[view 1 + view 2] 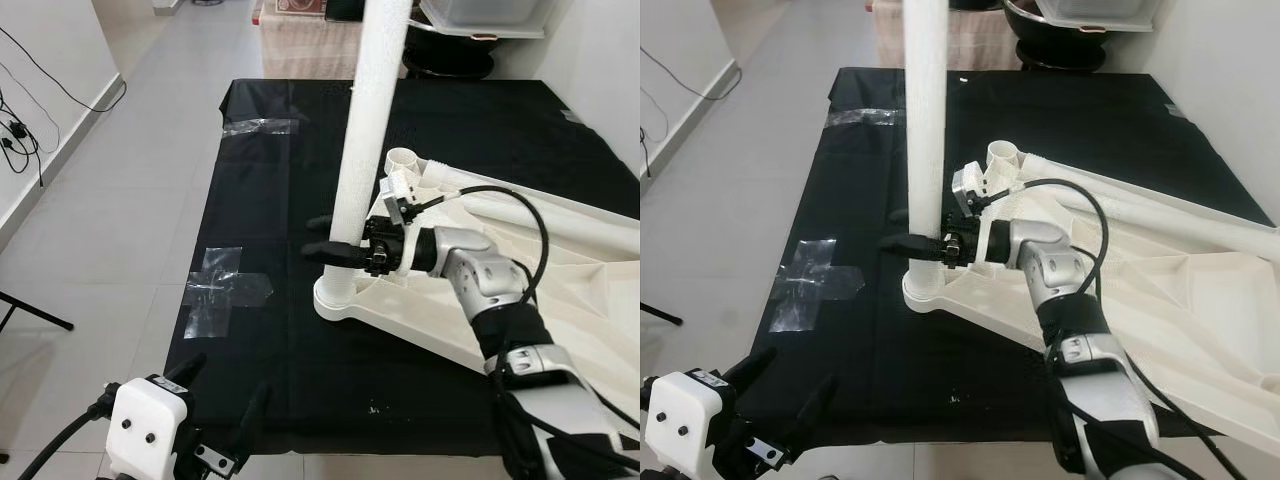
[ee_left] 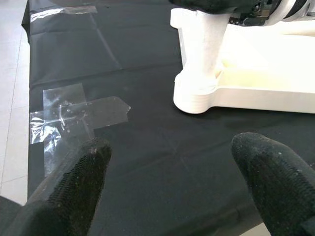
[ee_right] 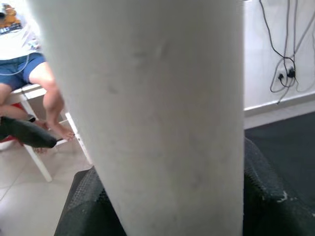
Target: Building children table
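The white table top (image 1: pixel 560 290) lies upside down on a black cloth (image 1: pixel 280 200) spread over a work table (image 1: pixel 130 150), and a white table leg (image 1: pixel 368 150) stands upright in the corner socket (image 1: pixel 340 298) nearest the robot's left. The right gripper (image 1: pixel 335 238) reaches in level from the right, its two black fingers closed around the leg low down, just above the socket; the right wrist view shows the pale tube pressed between the dark pads. The left gripper (image 1: pixel 215 395) hovers low near the front edge of the cloth with its fingers (image 2: pixel 81 177) spread apart and nothing between them, pointing toward the socket. A second open socket (image 1: pixel 1002 153) shows further back on the top, and another leg (image 1: pixel 560 215) lies flat on the underside. The leg looks like a hollow, stiff plastic tube, light but smooth, so it may slip or twist in the pads; a hold near the base, where it is now, probably gives the best control for pressing or turning it home, while a high grip would lever the joint sideways. Patches of clear tape (image 1: pixel 225 290) stick to the cloth, well apart from the work
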